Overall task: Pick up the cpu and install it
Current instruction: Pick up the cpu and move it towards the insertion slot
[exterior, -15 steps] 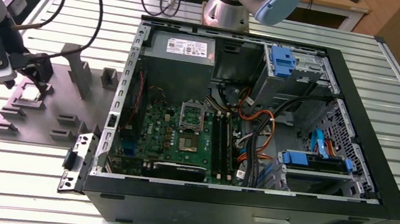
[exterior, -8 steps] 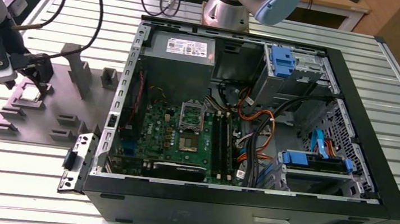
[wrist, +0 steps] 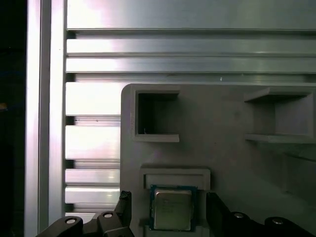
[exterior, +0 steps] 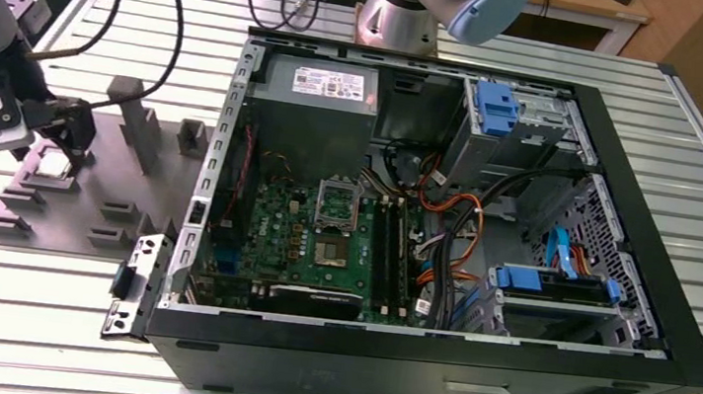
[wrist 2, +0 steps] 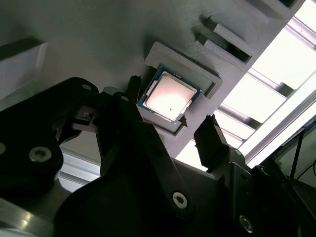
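The cpu is a small square chip with a silvery top, lying flat in a raised holder on the grey fixture plate at the exterior view's left. My gripper hangs right over it. In both wrist views the cpu sits between the two dark fingers, with a gap on each side. The gripper is open and holds nothing. The green motherboard with its silver socket frame lies inside the open computer case.
The fixture plate carries several upright grey blocks and recessed pockets. Orange and black cables, blue drive brackets and a grey power supply box crowd the case. A second arm's base stands behind it on the slatted aluminium table.
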You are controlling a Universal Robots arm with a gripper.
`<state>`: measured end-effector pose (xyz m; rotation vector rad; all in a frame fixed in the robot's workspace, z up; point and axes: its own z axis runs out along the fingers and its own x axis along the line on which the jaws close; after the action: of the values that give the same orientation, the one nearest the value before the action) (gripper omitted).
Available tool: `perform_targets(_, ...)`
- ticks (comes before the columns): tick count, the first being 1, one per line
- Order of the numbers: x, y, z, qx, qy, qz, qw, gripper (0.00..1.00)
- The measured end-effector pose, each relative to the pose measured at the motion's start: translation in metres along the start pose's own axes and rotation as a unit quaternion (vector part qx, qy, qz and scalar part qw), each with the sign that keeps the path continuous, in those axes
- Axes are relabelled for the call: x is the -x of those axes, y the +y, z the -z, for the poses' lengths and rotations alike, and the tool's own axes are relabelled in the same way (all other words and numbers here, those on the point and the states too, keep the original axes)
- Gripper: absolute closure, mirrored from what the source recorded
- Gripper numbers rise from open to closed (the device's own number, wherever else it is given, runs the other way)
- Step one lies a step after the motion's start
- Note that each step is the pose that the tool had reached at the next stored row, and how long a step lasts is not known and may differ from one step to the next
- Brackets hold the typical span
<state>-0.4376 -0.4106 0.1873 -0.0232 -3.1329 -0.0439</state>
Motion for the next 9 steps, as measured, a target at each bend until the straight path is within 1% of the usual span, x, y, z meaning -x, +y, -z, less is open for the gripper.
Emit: perform_targets(9, 0.0012, -0.0001, -0.0032, 0.0000, 0.0000, 0.000, 1.00000, 0.30)
